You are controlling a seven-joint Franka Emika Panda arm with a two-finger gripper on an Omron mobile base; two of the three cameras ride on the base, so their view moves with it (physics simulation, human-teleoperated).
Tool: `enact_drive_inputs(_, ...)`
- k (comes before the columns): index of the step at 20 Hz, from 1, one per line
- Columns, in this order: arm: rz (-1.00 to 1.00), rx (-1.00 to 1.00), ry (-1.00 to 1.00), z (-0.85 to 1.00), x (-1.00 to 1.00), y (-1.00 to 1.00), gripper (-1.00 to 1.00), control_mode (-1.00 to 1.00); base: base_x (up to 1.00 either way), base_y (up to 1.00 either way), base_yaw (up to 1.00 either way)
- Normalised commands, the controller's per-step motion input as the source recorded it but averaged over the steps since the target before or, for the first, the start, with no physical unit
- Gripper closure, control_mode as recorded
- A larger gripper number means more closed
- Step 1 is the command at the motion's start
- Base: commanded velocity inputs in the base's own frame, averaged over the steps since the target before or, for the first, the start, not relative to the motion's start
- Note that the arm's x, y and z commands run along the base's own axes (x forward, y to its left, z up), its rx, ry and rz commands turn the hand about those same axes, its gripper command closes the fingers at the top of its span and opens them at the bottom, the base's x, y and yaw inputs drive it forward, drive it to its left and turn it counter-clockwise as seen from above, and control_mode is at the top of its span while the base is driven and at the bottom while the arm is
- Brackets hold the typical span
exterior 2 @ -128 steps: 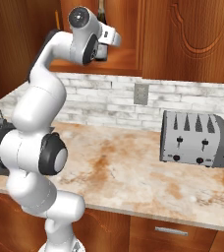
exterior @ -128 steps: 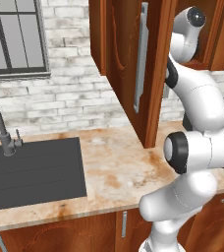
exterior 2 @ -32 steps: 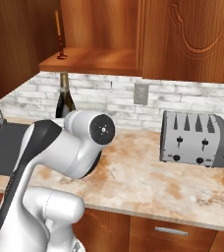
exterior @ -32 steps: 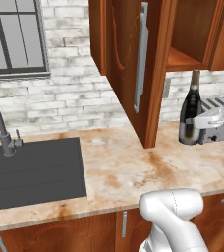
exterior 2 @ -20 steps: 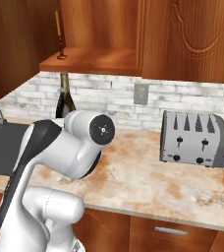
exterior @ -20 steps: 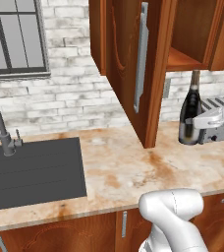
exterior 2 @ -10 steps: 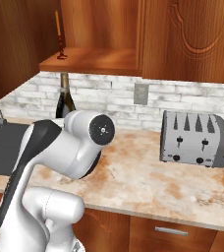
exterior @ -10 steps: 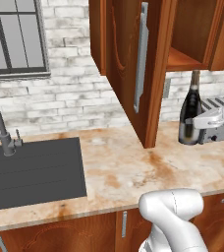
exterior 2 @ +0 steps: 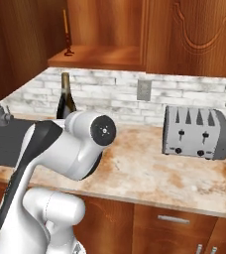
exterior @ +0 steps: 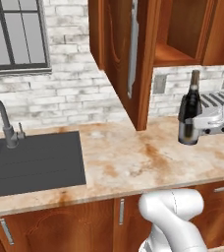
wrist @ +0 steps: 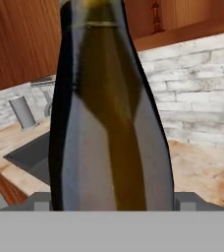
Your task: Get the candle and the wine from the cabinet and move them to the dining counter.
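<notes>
A home kitchen: a marbled stone counter (exterior: 133, 162) runs under a whitewashed brick wall (exterior: 70, 93), with a black sink (exterior: 30, 162) and tap (exterior: 1, 118) below a window (exterior: 15, 34). Reddish wood cabinets (exterior: 128, 54) hang above, drawers (exterior 2: 174, 223) sit below, and a toaster (exterior 2: 197, 133) stands by wall sockets (exterior 2: 144, 90).

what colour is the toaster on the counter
Silver-grey metal with dark slots and knobs: the boxy four-slot toaster shows best in the right base view.

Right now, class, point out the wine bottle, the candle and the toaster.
wine bottle (exterior: 188, 115), left base view, on its dark body.
candle (exterior 2: 65, 27), right base view, on its orange taper.
toaster (exterior 2: 197, 134), right base view, on its front face.
</notes>
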Motion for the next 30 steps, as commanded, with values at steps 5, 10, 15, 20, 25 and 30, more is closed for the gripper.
enact_drive_inputs(5,0.00,0.00,0.00,0.00,0.00,0.00,1.00,1.00,-0.58,0.25,0.00)
enact_drive_inputs(10,0.00,0.00,0.00,0.00,0.00,0.00,1.00,1.00,-0.63,0.26,0.02)
enact_drive_inputs(15,0.00,0.00,0.00,0.00,0.00,0.00,1.00,1.00,-0.56,0.28,0.26)
enact_drive_inputs(20,0.00,0.00,0.00,0.00,0.00,0.00,1.00,1.00,-0.28,0.02,0.85)
enact_drive_inputs(25,0.00,0.00,0.00,0.00,0.00,0.00,1.00,1.00,-0.07,0.00,1.00)
enact_drive_inputs(30,0.00,0.00,0.00,0.00,0.00,0.00,1.00,1.00,-0.03,0.00,1.00)
